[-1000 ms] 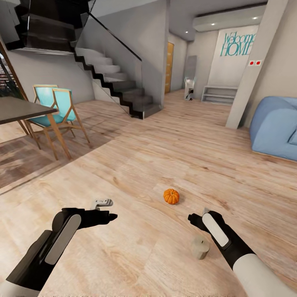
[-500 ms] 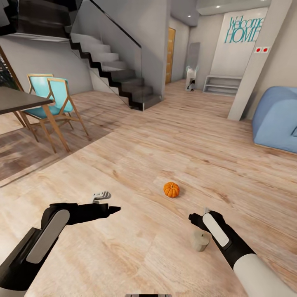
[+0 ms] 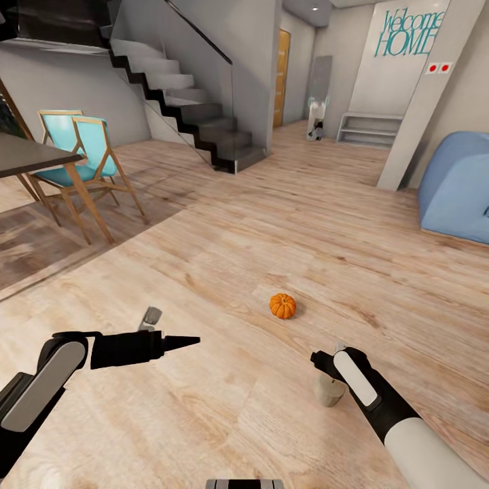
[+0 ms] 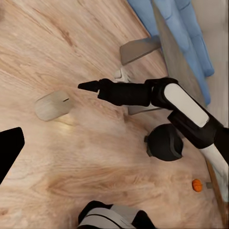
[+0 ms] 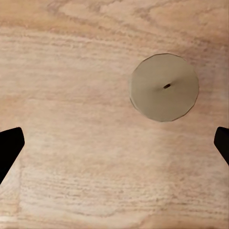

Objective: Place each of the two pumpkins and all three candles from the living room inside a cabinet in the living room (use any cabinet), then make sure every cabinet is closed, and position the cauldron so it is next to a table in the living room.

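On wood floor, candle upright beside right gripper (jaws wide, empty). Pumpkin ahead, open floor around. Left gripper state: jaws wide, empty.

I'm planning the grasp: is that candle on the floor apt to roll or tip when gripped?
The candle stands upright on its flat end, short and stubby, so it probably won't tip easily. If knocked onto its round side, it would likely roll on the smooth wood floor.
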